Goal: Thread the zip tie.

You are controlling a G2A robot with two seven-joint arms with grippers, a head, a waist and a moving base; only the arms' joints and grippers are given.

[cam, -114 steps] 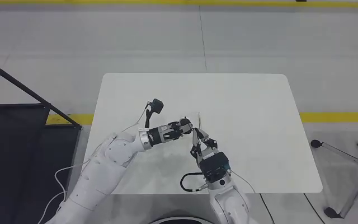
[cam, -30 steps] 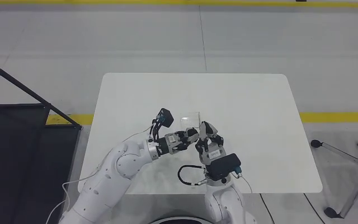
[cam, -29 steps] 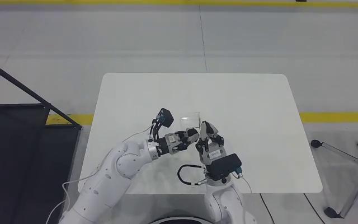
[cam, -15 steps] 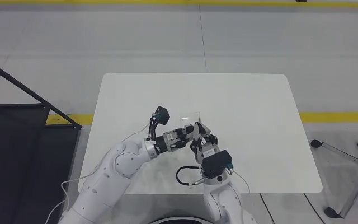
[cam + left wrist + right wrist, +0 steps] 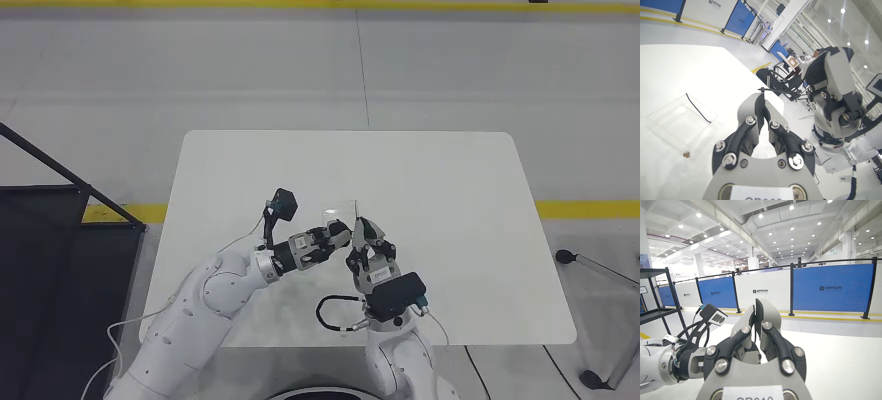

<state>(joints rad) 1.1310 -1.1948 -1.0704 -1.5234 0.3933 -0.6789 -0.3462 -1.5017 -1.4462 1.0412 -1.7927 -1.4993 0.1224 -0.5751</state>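
Zip tie point(image 5: 763, 90): black, held off the table point(image 5: 450, 200) between both arms, over its near-middle part. Left tool point(image 5: 762, 100) is pressed together on the strap just below the head, which stands clear of the fingertips. Right tool point(image 5: 755, 303) is likewise closed, pinching a thin black length that runs on out of its pads point(image 5: 758, 313) toward the palm. In the left wrist view a fine black line runs sideways from the head toward the right tool, with a short stub on the head's other side. Whether that is the tail already through the slot cannot be told. Change: about four seconds ago the spare tie at the tray's edge lay straight just beyond the meeting tools, pointing toward the table's far edge. That straight length still shows in the top view. Over the last second the left forearm has swung a little and the right tool has shifted slightly, the two tips staying nearly together. Reading: the zip tie has probably been bent round so the tail meets the head, which puts the task at, or just past, insertion. Drawing the tail on through would come next. Both grips look narrow, so slip of the strap is the risk. Also present: a clear tray point(image 5: 677, 121) on the table just beyond the tools, with a spare tie point(image 5: 696, 108) lying at its edge.
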